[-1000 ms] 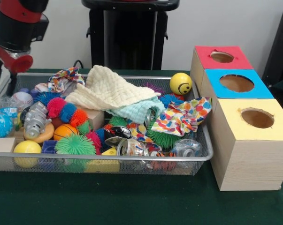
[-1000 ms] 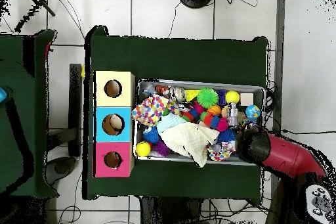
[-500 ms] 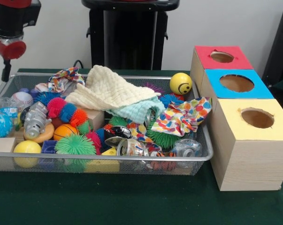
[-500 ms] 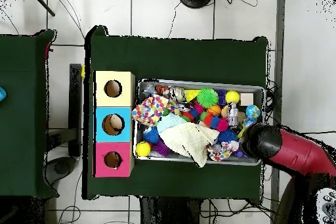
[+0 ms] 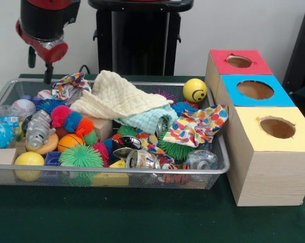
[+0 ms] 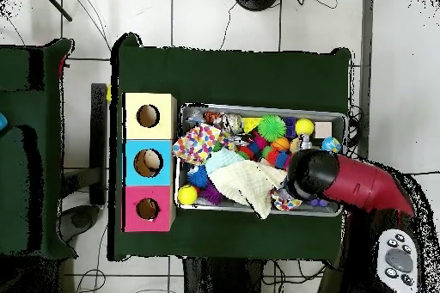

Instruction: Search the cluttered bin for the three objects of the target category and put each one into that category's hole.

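Crowding the bin (image 5: 220,169): cream cloth (image 5: 117,97) (draped over toys).

The red and black arm (image 5: 45,23) comes down into the upper left of the front view, and its end hangs in the air and touches nothing. Under it two thin dark fingers (image 5: 49,72) point down, one lower than the other. In the overhead view the arm (image 6: 344,183) covers the gripper completely.
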Tool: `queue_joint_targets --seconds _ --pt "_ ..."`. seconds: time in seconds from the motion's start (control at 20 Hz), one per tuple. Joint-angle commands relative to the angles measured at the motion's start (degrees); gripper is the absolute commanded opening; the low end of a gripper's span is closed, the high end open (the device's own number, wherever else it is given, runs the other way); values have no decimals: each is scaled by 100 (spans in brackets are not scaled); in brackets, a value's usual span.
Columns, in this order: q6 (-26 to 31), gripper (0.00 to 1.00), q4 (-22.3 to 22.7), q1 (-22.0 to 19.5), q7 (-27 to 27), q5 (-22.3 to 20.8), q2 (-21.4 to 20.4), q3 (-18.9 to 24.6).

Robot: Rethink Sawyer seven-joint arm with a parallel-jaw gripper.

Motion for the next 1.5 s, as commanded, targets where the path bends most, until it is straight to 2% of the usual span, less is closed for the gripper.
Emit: queue_joint_targets --seconds 0.05,0.65,1.0,1.25,1.5 --pt "142 100 325 179 1250 620 286 495" --pt "-329 100 804 590 1702 1691 493 430" --pt "-914 100 1221 728 1738 2291 580 529" --pt "-1134 100 1499 970 1924 2795 587 507" --pt "-1717 100 1774 920 1772 3300 737 813"
